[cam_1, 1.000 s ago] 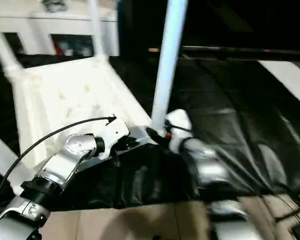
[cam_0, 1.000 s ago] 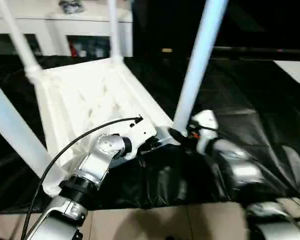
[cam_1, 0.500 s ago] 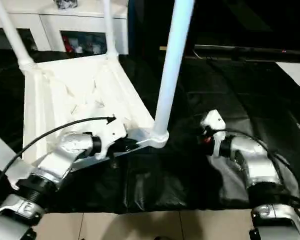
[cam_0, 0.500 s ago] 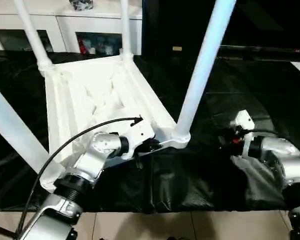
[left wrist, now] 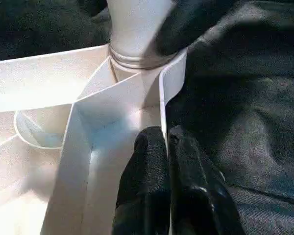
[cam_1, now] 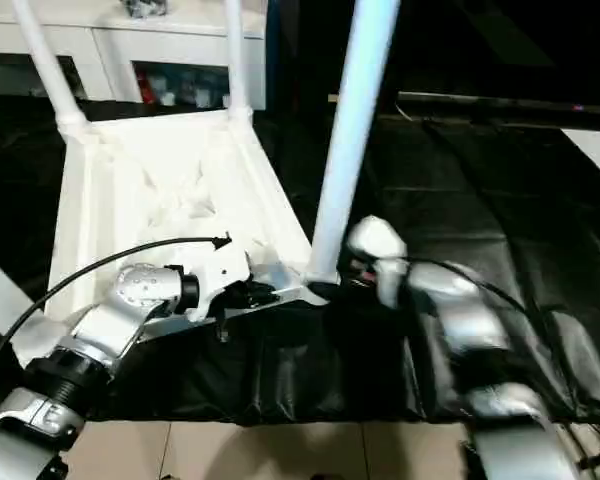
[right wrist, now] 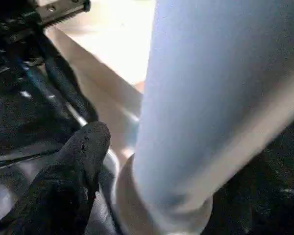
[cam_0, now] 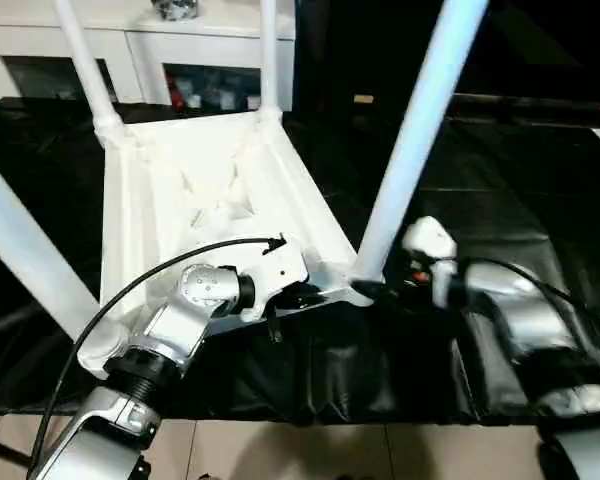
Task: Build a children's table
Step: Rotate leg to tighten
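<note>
**Near-right corner: left claw clamps the rim, right claw at the leg base**

Left claw [left wrist: 167,161]: fingers pressed together on the tabletop [cam_0: 215,195] side wall, one finger each side of the thin rim. Pinch sits just short of the near-right corner socket [left wrist: 137,58]. My read: it's there to hold the top steady while the other arm works the leg.

Right claw [cam_0: 372,290]: right at the base of the near-right leg [cam_0: 415,130], where the leg meets the socket collar. Wrist view shows one black finger [right wrist: 83,152] beside the collar, close to touching. Second finger isn't visible, but this claw is partly spread. Likely pushing or checking the seat, judgement only.

Tabletop lies upside down, ribbed underside up, on the black sheet [cam_0: 500,180] covering the table. It starts just beyond the left claw and runs away from it.

Legs, outward from the claws:
- near-right leg rises steeply right beside both claws, looks seated in its socket
- near-left leg [cam_0: 25,250] stands just to the left of the left arm
- far-left leg [cam_0: 85,65] and far-right leg [cam_0: 268,55] stand upright at the far corners

All four legs look in place, so assembly seems nearly done. What's left is probably confirming this last joint, then flipping it upright.

Beyond the far edge: white cabinet [cam_0: 130,40].
</note>
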### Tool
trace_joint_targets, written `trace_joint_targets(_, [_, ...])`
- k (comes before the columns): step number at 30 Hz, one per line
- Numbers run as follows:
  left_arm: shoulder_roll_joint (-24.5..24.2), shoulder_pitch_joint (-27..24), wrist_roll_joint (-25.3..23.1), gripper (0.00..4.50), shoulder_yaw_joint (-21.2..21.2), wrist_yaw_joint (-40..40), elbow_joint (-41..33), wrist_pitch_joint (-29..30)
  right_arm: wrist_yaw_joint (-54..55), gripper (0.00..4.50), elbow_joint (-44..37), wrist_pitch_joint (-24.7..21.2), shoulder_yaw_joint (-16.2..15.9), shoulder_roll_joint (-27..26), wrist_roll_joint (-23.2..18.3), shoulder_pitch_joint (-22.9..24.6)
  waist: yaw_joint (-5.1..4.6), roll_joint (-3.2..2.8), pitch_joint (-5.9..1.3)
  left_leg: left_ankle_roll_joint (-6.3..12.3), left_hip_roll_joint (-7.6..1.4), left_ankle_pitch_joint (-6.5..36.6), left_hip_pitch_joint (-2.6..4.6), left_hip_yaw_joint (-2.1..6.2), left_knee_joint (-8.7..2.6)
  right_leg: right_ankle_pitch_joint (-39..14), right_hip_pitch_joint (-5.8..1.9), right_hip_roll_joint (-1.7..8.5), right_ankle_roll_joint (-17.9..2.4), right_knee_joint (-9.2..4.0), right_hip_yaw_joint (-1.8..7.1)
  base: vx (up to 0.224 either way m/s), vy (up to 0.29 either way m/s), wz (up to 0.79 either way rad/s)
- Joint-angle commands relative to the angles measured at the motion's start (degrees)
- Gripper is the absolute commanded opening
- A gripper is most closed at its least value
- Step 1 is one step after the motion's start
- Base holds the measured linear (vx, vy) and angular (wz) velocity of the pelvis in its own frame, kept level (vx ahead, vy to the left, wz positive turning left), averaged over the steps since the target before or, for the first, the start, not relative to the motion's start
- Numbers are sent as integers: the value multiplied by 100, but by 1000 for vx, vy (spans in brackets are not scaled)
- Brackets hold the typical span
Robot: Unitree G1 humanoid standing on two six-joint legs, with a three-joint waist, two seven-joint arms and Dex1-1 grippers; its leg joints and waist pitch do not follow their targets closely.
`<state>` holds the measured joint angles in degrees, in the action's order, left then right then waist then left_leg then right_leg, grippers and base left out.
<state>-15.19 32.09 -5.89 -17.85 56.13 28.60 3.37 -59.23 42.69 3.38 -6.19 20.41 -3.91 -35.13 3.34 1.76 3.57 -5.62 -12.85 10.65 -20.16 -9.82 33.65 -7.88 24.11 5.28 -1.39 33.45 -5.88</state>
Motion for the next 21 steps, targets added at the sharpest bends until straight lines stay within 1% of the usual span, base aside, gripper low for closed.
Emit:
trace_joint_targets(1, [43, 152, 77, 0, -48, 46, -7, -141, 171, 366, 206, 80, -33, -11, 107, -154, -28, 67, -455, 418, -30, 996, 6, -77, -340, -1682, -349, 238, -1175, -319, 263, 0, 0, 0])
trace_joint_targets(2, [44, 156, 75, 0, -45, 48, -4, -139, 165, 350, 220, 83, -39, -18, 85, -173, -21, 67, -458, 428, -31, 982, 6, -79, -338, -1651, -351, 239, -1168, -318, 269, 0, 0, 0])
trace_joint_targets(3, [45, 158, 74, 0, -43, 48, -1, -137, 148, 350, 220, 80, -40, -20, 72, -177, -34, 72, -456, 456, -25, 955, -20, -75, -338, -1609, -368, 237, -1151, -304, 272, 0, 0, 0])
trace_joint_targets(4, [46, 161, 74, 0, -41, 49, 2, -135, 133, 328, 220, 77, -42, -22, 60, -180, -35, 77, -458, 478, -24, 959, -21, -78, -333, -1625, -368, 243, -1130, -311, 272, 0, 0, 0])
trace_joint_targets(5, [42, 170, 71, 0, -31, 53, 18, -140, 94, 328, 261, 85, -36, -36, 50, -204, -37, 90, -457, 497, -21, 968, -22, -81, -331, -1677, -366, 242, -1108, -319, 271, 0, 0, 0])
trace_joint_targets(7, [30, 176, 67, 0, -20, 52, 42, -152, 49, 306, 308, 110, -34, -47, 63, -219, -35, 84, -447, 487, -17, 1023, -25, -80, -333, -1853, -361, 246, -1056, -338, 268, 0, 0, 0])
trace_joint_targets(9, [21, 179, 65, 0, -15, 53, 55, -159, 47, 288, 363, 145, -35, -54, 76, -239, -30, 83, -451, 464, -19, 1015, -27, -74, -331, -1904, -362, 248, -1018, -337, 269, 0, 0, 0])
trace_joint_targets(11, [0, 179, 62, 0, -9, 56, 69, -164, 37, 275, 428, 185, -43, -56, 93, -255, -36, 54, -453, 453, -24, 1013, -25, -72, -331, -1796, -357, 242, -1070, -322, 271, 0, 0, 0])
trace_joint_targets(13, [-19, 179, 69, 0, -11, 61, 79, -169, 40, 243, 507, 226, -51, -67, 110, -284, -43, 62, -455, 444, -27, 1042, -24, -70, -330, -1758, -361, 243, -1102, -314, 273, 0, 0, 0])
trace_joint_targets(14, [-30, 181, 66, 0, -12, 63, 93, -168, 46, 243, 550, 248, -65, -76, 114, -291, -52, 56, -450, 437, -23, 1083, -25, -74, -328, -1773, -356, 238, -1116, -320, 273, 0, 0, 0])
trace_joint_targets(15, [-30, 181, 66, 0, -12, 63, 93, -168, 46, 238, 550, 248, -65, -76, 114, -291, -52, 53, -443, 431, -22, 1117, -24, -73, -329, -1825, -352, 238, -1112, -325, 272, 0, 0, 0])
trace_joint_targets(18, [-15, 203, 57, 0, 35, -37, 181, -76, 164, 212, 677, 219, -93, -212, 125, -240, -55, 61, -431, 379, -8, 1254, -23, -68, -328, -2173, -348, 238, -985, -361, 266, 0, 0, 0])
trace_joint_targets(19, [-5, 211, 53, 0, 46, -70, 198, -53, 192, 207, 689, 201, -91, -239, 122, -227, -62, 53, -418, 350, -9, 1309, -21, -62, -337, -2329, -340, 241, -932, -380, 260, 0, 0, 0])
trace_joint_targets(20, [-5, 211, 53, 0, 46, -70, 198, -53, 192, 207, 689, 201, -91, -239, 122, -227, -72, 61, -419, 328, -6, 1374, -13, -58, -336, -2468, -337, 243, -874, -396, 255, 0, 0, 0])
trace_joint_targets(21, [8, 223, 47, 0, 59, -113, 223, -26, 224, 205, 710, 184, -83, -273, 119, -213, -72, 61, -419, 328, -6, 1374, -13, -58, -336, -2468, -337, 243, -874, -396, 255, 0, 0, 0])
